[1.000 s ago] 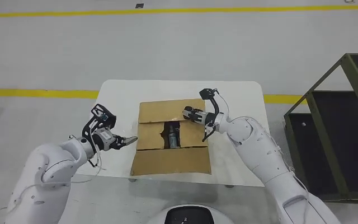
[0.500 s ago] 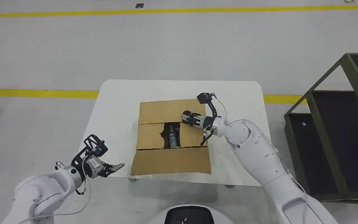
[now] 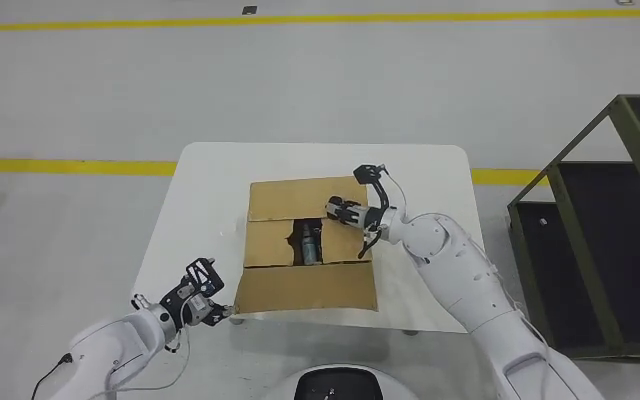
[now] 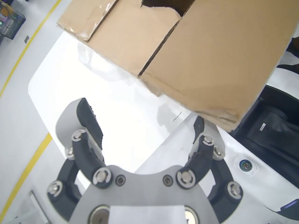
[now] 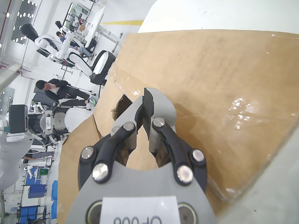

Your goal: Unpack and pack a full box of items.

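Box (image 3: 305, 290) sits on table (image 3: 200, 200); left gripper (image 3: 225, 308) gapes at its near corner, right gripper (image 3: 332, 211) pinched closed over the flaps.

Pale floor (image 3: 300, 90), 2 yellow lines (image 3: 320, 18), dark metal frame (image 3: 600, 260)

overhead camera looks down; both wrist cameras closely share the box (image 3: 300, 200).

Flaps of the box (image 3: 305, 290) hide most contents. One item (image 3: 311, 245) shows through the gap, a grey bottle; interior otherwise dark.
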Motion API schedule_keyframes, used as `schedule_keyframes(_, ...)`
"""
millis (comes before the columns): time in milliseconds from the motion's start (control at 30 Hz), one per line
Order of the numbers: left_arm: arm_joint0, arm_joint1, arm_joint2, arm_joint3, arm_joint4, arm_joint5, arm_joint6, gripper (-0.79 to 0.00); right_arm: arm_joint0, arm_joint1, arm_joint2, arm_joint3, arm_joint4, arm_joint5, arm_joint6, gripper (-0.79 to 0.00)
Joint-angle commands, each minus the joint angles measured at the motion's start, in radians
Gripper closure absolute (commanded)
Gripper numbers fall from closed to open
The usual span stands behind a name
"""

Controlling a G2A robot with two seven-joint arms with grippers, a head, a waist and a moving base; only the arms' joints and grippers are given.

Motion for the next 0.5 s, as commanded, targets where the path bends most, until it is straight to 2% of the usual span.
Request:
schedule_keyframes(0, -0.020, -0.002, 0.015, 0.008, -0.002, 0.024, 0.005, -0.785, -0.001, 0.000, 0.000, -0.003, 0.002, -0.001, 0.009, 0.000)
schedule_keyframes(300, -0.124, -0.012, 0.031, 0.039, -0.102, 0.147, -0.051, -0.785, -0.003, 0.002, -0.002, -0.014, 0.022, -0.031, 0.083, 0.000)
schedule_keyframes(467, -0.200, -0.026, 0.076, 0.084, -0.179, 0.261, -0.097, -0.785, 0.003, 0.009, 0.027, -0.030, 0.065, -0.029, 0.104, 0.000)
